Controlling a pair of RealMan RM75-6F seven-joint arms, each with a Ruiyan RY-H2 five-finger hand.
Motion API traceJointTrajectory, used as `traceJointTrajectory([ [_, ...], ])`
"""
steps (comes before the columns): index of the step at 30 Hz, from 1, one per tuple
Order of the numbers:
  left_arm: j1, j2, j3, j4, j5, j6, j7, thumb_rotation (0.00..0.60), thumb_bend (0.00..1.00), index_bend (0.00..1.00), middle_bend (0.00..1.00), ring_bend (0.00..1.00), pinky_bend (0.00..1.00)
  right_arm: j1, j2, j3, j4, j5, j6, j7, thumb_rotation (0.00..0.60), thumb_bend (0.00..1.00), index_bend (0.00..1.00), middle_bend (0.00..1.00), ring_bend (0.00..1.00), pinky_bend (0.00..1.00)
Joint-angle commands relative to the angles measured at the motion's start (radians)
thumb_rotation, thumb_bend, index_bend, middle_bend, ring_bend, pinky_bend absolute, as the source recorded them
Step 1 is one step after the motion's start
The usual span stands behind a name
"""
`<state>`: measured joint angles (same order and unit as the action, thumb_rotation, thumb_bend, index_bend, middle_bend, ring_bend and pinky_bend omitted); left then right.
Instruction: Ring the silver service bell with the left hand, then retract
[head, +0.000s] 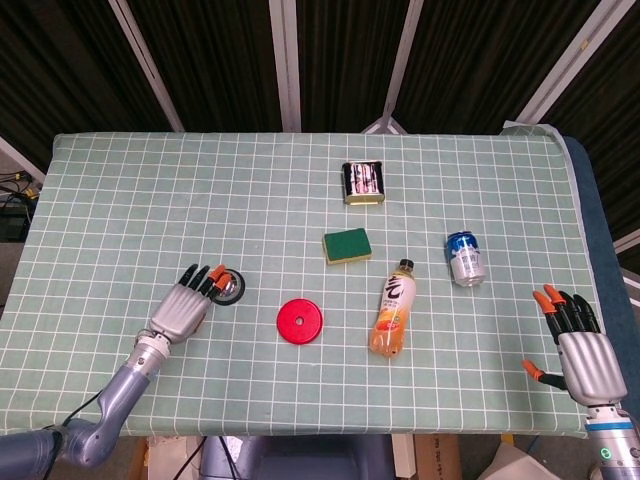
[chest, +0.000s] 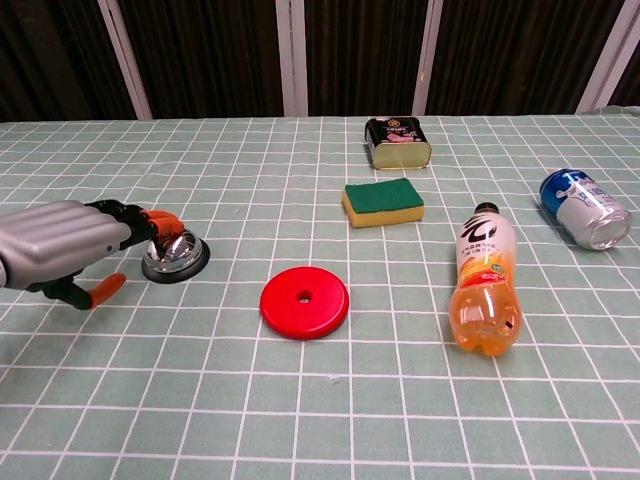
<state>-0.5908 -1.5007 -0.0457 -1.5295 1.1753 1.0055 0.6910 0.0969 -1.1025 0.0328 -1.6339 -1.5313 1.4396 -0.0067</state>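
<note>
The silver service bell (head: 231, 288) (chest: 177, 256) stands on the green checked cloth at the front left. My left hand (head: 184, 305) (chest: 62, 244) lies low just left of it, palm down and holding nothing. Its orange fingertips (chest: 161, 220) reach the bell's upper left side, at or just over the top button. In the chest view the thumb points right, below the fingers. My right hand (head: 580, 348) hovers at the table's front right corner, fingers spread and holding nothing, far from the bell. It shows only in the head view.
A red disc (head: 300, 320) (chest: 304, 301) lies right of the bell. Further right are an orange drink bottle (head: 393, 310) (chest: 485, 292) on its side, a green sponge (head: 347, 244), a blue can (head: 465, 258) and a dark tin (head: 365, 182).
</note>
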Motion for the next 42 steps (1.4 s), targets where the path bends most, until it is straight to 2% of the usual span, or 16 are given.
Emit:
traceJointTrajectory([
  [1, -0.009, 0.014, -0.02, -0.024, 0.017, 0.023, -0.01, 0.6, 0.76, 0.0, 0.0, 0.0, 0.0, 0.0, 0.0, 0.0, 0.0, 0.0, 0.0, 0.001, 0.6, 0.22, 0.0, 0.0, 0.0, 0.0],
  [6, -0.013, 0.039, -0.063, -0.086, 0.032, 0.069, -0.05, 0.6, 0.72, 0.0, 0.0, 0.0, 0.0, 0.0, 0.001, 0.001, 0.0, 0.001, 0.0, 0.003, 0.6, 0.22, 0.0, 0.0, 0.0, 0.0],
  [8, -0.007, 0.058, -0.073, -0.117, 0.038, 0.092, -0.064, 0.6, 0.65, 0.0, 0.0, 0.0, 0.0, 0.0, 0.002, 0.001, 0.0, 0.002, 0.0, 0.005, 0.6, 0.22, 0.0, 0.0, 0.0, 0.0],
  [10, 0.01, 0.083, -0.072, -0.15, 0.049, 0.127, -0.071, 0.6, 0.52, 0.0, 0.0, 0.0, 0.0, 0.0, 0.003, 0.001, 0.0, 0.002, -0.001, 0.006, 0.6, 0.22, 0.0, 0.0, 0.0, 0.0],
  [13, 0.053, 0.131, -0.048, -0.2, 0.08, 0.189, -0.087, 0.6, 0.37, 0.0, 0.0, 0.0, 0.0, 0.0, 0.004, 0.001, 0.001, 0.002, -0.001, 0.007, 0.6, 0.22, 0.0, 0.0, 0.0, 0.0],
  [15, 0.093, 0.165, -0.023, -0.229, 0.109, 0.238, -0.11, 0.6, 0.3, 0.0, 0.0, 0.0, 0.0, 0.001, 0.003, 0.002, 0.002, 0.0, 0.0, 0.005, 0.6, 0.22, 0.0, 0.0, 0.0, 0.0],
  [16, 0.146, 0.202, 0.006, -0.257, 0.122, 0.294, -0.139, 0.6, 0.28, 0.0, 0.0, 0.0, 0.0, 0.001, 0.002, 0.001, 0.004, -0.002, 0.001, 0.001, 0.6, 0.22, 0.0, 0.0, 0.0, 0.0],
  [19, 0.23, 0.274, 0.07, -0.299, 0.169, 0.37, -0.21, 0.6, 0.22, 0.0, 0.0, 0.0, 0.0, 0.0, -0.001, 0.0, 0.006, -0.005, 0.004, -0.009, 0.6, 0.22, 0.0, 0.0, 0.0, 0.0],
  [24, 0.339, 0.35, 0.144, -0.309, 0.244, 0.474, -0.31, 0.6, 0.18, 0.0, 0.0, 0.0, 0.0, -0.001, -0.005, 0.0, 0.008, -0.006, 0.008, -0.022, 0.6, 0.22, 0.0, 0.0, 0.0, 0.0],
  [29, 0.445, 0.402, 0.215, -0.249, 0.32, 0.57, -0.433, 0.6, 0.18, 0.0, 0.0, 0.0, 0.0, 0.0, -0.008, -0.002, 0.008, -0.008, 0.003, -0.034, 0.6, 0.22, 0.0, 0.0, 0.0, 0.0],
  [36, 0.47, 0.406, 0.197, -0.192, 0.325, 0.566, -0.481, 0.6, 0.18, 0.0, 0.0, 0.0, 0.0, 0.002, -0.009, -0.006, 0.007, -0.013, 0.0, -0.044, 0.6, 0.22, 0.0, 0.0, 0.0, 0.0],
  [42, 0.469, 0.383, 0.172, -0.169, 0.337, 0.547, -0.47, 0.6, 0.18, 0.0, 0.0, 0.0, 0.0, 0.002, -0.005, -0.003, 0.008, -0.008, -0.001, -0.033, 0.6, 0.22, 0.0, 0.0, 0.0, 0.0],
])
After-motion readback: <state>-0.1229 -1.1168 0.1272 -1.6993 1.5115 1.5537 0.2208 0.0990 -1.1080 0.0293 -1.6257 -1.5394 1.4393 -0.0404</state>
